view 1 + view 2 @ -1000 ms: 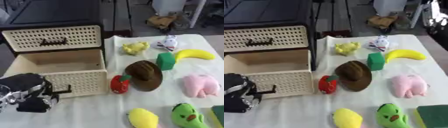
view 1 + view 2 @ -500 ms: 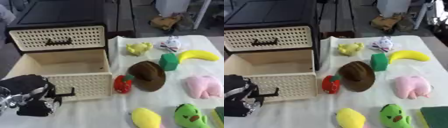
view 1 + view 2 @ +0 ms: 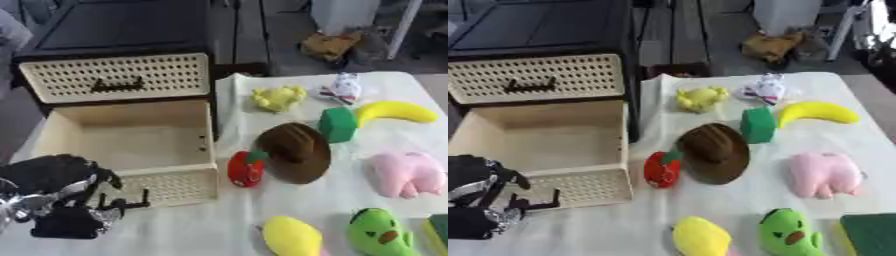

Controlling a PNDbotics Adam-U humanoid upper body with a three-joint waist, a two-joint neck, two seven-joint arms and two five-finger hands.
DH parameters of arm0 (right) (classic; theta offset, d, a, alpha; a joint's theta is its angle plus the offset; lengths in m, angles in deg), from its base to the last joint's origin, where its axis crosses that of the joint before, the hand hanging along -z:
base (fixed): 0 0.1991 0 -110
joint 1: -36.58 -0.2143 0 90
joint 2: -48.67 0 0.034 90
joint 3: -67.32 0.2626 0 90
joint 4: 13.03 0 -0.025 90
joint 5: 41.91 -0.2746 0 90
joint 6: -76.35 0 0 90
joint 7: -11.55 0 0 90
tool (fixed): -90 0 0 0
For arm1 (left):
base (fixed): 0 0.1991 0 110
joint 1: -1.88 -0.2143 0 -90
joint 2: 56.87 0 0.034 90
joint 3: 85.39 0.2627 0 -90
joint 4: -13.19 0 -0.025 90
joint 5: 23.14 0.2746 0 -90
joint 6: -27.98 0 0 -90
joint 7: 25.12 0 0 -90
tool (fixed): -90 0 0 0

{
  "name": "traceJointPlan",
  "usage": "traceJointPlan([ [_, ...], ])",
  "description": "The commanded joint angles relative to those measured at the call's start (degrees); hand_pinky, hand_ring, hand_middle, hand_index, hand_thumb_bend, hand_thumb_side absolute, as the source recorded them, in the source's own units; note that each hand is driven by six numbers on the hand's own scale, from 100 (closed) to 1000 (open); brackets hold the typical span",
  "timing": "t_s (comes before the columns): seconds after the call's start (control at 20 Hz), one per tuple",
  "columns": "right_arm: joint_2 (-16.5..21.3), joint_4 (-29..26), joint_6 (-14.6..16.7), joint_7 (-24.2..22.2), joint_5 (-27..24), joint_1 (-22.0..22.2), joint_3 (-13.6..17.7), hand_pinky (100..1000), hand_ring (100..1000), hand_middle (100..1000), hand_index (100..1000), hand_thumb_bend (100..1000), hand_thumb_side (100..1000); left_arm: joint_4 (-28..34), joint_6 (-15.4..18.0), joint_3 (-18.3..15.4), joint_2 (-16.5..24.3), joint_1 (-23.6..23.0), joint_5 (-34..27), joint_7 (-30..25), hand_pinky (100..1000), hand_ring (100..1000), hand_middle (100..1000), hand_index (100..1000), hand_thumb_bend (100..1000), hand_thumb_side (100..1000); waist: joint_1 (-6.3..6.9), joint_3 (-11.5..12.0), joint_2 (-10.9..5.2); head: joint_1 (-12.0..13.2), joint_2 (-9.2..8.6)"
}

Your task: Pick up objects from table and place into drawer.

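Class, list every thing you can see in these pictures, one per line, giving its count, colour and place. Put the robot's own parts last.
Drawer unit: one, cream, far left; its lower drawer is pulled open, nothing visible inside.
Tablecloth: one, white, under the toys.
Duck toy: one, yellow, far centre.
Small soft toy: one, white, far right.
Banana: one, yellow, right.
Block: one, green, left of the banana.
Hat: one, brown, centre.
Strawberry: one, red, left of the hat.
Pig toy: one, pink, right.
Lemon: one, yellow, near edge.
Bird toy: one, green, near right.
Sponge: one, green, near right corner.
Left hand: one, black and silver, lower left by the open drawer's handle.
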Motion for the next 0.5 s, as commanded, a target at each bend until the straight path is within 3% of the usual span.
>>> traceJointPlan([
  [0.05, 1.35, -0.91, -0.02, 0.24, -0.38, -0.49, 0.81, 773, 873, 835, 887, 100, 1000, 1.36, -1.38, -1.90, 2.34, 0.23, -0.53, -2.14, 193, 328, 469, 1000, 100, 899, -0.10, 0.14, -1.41, 0.04, -0.08],
  [0.3, 1.36, -0.91, -0.13, 0.49, -0.41, -0.33, 0.92, 772, 873, 836, 887, 100, 1000, 1.85, -1.42, -3.30, 2.26, -0.43, -1.45, -1.63, 189, 318, 456, 1000, 100, 905, -0.23, 0.07, -1.42, -0.04, -0.05],
  [0.5, 1.48, -0.91, -0.39, 0.87, -0.32, 0.10, 1.24, 772, 873, 836, 887, 100, 1000, 1.91, 1.13, -6.65, 1.70, -0.75, -4.46, 1.92, 187, 310, 451, 1000, 100, 918, -0.40, 0.34, -1.46, -0.94, 0.15],
])
